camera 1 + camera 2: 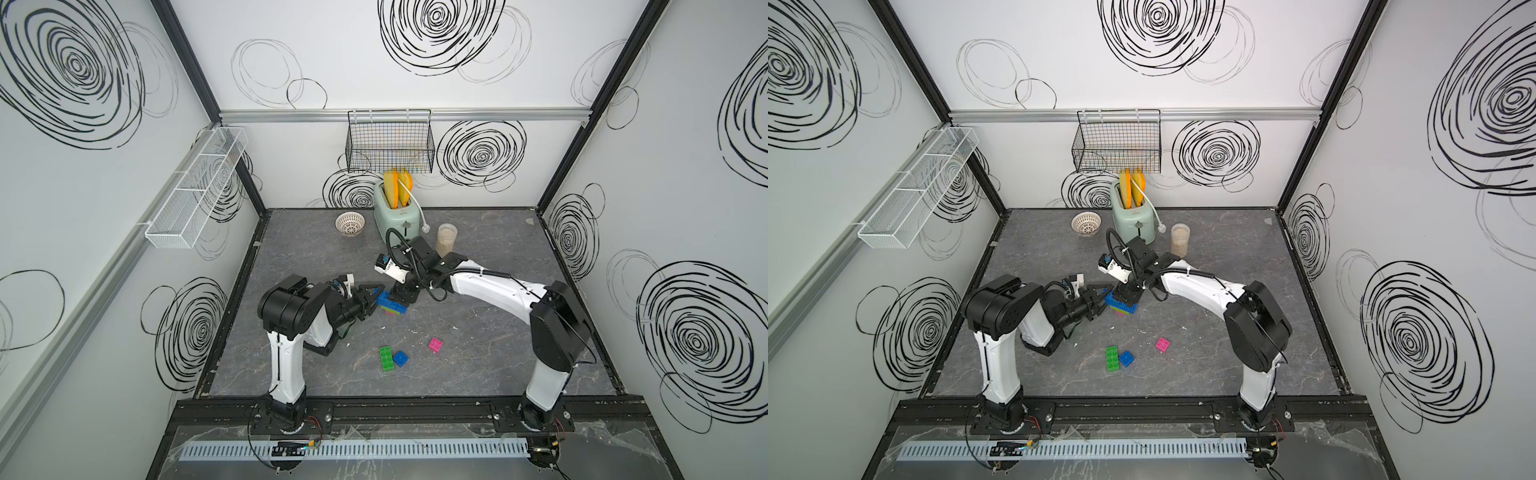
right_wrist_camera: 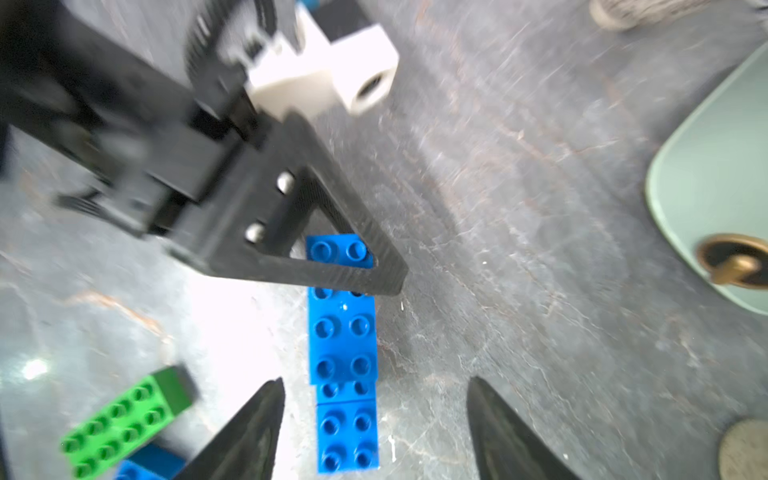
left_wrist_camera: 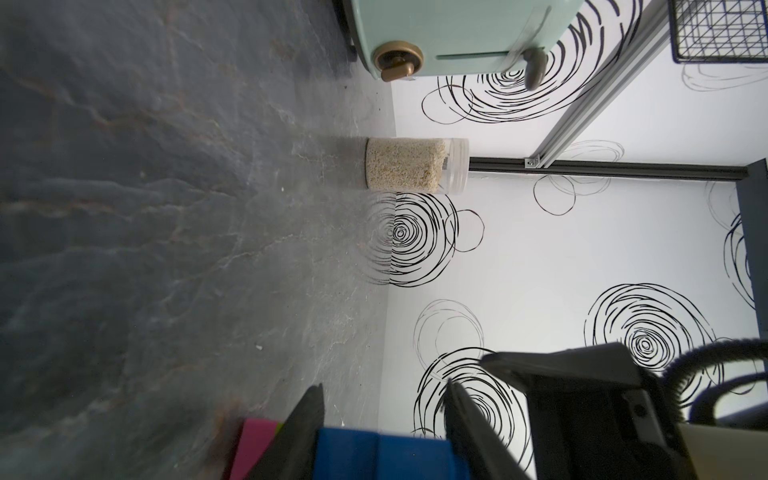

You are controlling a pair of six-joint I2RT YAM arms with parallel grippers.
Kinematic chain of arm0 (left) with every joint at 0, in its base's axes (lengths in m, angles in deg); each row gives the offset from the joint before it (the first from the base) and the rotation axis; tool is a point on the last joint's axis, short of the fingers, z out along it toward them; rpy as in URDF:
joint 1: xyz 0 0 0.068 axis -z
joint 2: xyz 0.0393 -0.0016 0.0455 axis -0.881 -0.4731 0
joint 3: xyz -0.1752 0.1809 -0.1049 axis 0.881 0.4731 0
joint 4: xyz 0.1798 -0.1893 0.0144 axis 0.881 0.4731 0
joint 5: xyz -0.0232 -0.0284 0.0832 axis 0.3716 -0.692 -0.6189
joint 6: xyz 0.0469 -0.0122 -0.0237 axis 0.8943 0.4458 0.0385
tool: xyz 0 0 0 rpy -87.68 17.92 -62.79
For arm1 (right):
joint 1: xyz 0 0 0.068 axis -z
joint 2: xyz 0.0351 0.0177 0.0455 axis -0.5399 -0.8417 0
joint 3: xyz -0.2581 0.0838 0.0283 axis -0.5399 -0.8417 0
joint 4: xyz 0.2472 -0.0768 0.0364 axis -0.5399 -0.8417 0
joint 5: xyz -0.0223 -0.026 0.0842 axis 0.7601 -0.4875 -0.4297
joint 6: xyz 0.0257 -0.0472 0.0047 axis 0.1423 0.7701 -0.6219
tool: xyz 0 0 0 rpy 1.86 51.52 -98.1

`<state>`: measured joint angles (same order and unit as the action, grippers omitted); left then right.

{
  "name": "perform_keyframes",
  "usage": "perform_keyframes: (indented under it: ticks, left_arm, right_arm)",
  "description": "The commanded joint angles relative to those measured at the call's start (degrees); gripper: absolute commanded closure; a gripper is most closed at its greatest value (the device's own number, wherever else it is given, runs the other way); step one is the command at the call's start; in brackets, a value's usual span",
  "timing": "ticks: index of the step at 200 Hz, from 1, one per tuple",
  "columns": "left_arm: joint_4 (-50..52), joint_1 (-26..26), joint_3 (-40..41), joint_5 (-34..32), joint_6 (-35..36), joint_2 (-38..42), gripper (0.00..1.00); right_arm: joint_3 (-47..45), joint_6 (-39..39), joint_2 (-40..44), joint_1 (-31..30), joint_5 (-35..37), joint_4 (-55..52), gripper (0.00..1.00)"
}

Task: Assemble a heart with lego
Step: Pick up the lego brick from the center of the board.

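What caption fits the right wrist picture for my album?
Open right gripper hovering over the blue-topped heart while the left gripper pinches its end.

Dark grey marbled tabletop [image 1: 498,332]. In the upper middle stand a mint toaster [image 1: 395,220], a white slotted bowl [image 1: 350,224] and a grain jar [image 1: 446,240]. At centre sits a joined brick clump [image 1: 392,305]. Lower down, a green brick [image 1: 386,359] touches a blue brick [image 1: 400,358], with a pink brick [image 1: 435,344] apart.

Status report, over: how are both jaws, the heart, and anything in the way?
Left gripper shut on heart, at its blue end. Right gripper over it, jaws open. Green brick, blue brick, pink brick loose, apart from both.
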<state>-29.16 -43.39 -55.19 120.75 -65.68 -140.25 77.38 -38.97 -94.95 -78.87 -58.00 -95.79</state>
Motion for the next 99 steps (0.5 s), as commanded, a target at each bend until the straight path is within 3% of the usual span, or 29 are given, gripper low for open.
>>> perform_keyframes:
  ticks: [1,33,59,99]
  left_arm:
    - [-12.6,-0.3,-0.1,0.8,-0.3,-1.0,0.59]
    - [-12.6,-1.2,0.6,0.0,0.5,-0.2,0.59]
    - [-12.6,-2.5,0.9,-0.6,1.1,0.3,0.59]
    - [-12.6,-5.1,1.7,-0.9,1.8,1.1,0.59]
  right_arm:
    - [-3.4,-5.9,2.7,-1.5,-0.5,-1.7,0.25]
    - [-8.3,-17.1,5.5,-4.4,-0.3,-2.8,0.24]
    - [-11.8,-25.5,7.1,-10.3,0.8,-2.2,0.23]
    - [-13.2,-34.0,4.5,-16.5,2.6,-1.4,0.23]
